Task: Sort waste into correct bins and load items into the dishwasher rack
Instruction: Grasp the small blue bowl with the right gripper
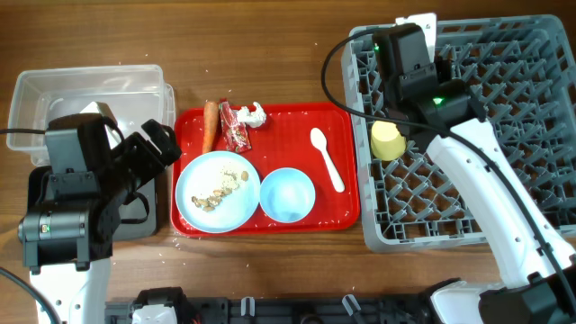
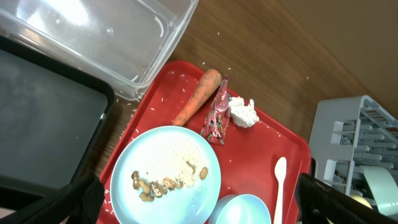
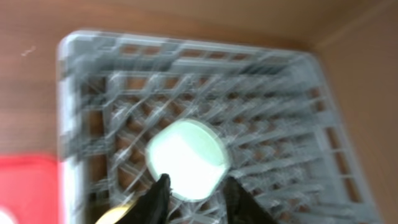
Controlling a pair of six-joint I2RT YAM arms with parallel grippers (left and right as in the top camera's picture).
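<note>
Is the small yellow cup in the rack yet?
In the rack: overhead, the small yellow cup sits inside the grey plastic rack, off the red tray.

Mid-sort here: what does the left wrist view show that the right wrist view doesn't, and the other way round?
Only left wrist: carrot, wrapper, tissue wad, plate with crumbs, light blue bowl, white spoon, clear tub, black tray. Only right wrist: a mint green bowl in the grey rack, blurred, right claw part open. Both: the grey rack and the red tray.
</note>
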